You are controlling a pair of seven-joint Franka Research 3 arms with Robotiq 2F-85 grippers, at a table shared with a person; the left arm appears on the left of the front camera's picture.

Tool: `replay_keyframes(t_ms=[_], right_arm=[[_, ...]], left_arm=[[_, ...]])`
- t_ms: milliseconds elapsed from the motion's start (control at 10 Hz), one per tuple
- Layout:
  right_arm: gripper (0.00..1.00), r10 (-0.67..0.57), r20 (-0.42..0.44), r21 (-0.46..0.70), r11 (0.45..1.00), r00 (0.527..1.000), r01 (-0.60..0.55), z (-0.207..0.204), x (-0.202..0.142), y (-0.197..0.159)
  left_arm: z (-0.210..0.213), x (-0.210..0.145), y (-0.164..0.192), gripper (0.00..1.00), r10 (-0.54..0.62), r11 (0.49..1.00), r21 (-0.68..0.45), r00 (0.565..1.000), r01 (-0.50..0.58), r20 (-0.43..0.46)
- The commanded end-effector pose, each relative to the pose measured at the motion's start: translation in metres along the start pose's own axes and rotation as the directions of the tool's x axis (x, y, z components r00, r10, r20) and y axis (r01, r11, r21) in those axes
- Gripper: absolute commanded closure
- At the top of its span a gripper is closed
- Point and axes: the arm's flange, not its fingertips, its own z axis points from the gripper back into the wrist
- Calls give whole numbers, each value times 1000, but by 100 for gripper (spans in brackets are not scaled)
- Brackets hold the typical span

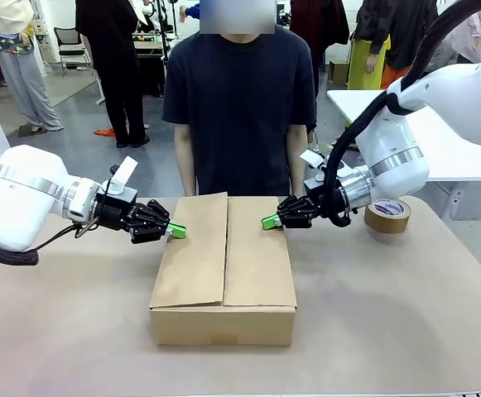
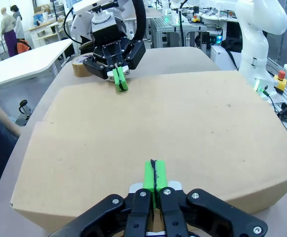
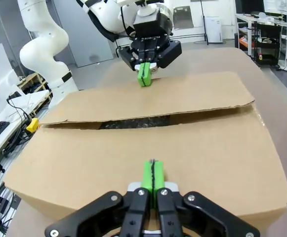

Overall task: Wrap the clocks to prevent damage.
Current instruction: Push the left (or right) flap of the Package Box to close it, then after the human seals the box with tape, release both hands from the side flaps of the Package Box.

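A brown cardboard box (image 1: 223, 265) sits mid-table with both top flaps folded down. The clocks are out of view; a dark gap (image 3: 133, 122) between the flaps shows something I cannot make out. My left gripper (image 1: 176, 231) is shut, its green tips at the left flap's outer edge. My right gripper (image 1: 268, 222) is shut too, its tips on the right flap's outer edge. In the left wrist view my own shut fingertips (image 2: 155, 173) rest at the box edge, facing the right gripper (image 2: 119, 79) across the lid. The right wrist view mirrors this, with the left gripper (image 3: 144, 74) opposite.
A roll of brown tape (image 1: 387, 215) lies on the table behind my right wrist. A person in a dark shirt (image 1: 238, 107) stands at the far edge behind the box, arms down. A white table (image 1: 439, 141) stands at the back right.
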Motion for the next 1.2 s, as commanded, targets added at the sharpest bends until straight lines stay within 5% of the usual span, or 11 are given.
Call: replay_keyframes(t_ms=[0, 100, 1100], right_arm=[[99, 97, -91, 52, 994, 991, -93, -5, -10, 14], [99, 0, 0, 0, 1000, 1000, 0, 0, 0, 0], [99, 0, 0, 0, 1000, 1000, 0, 0, 0, 0]], left_arm=[[-3, 0, -1, 100, -3, 1000, 8, 1000, 3, -17], [-3, 0, -1, 100, -3, 1000, 8, 1000, 3, -17], [-3, 0, -1, 100, -3, 1000, 8, 1000, 3, -17]])
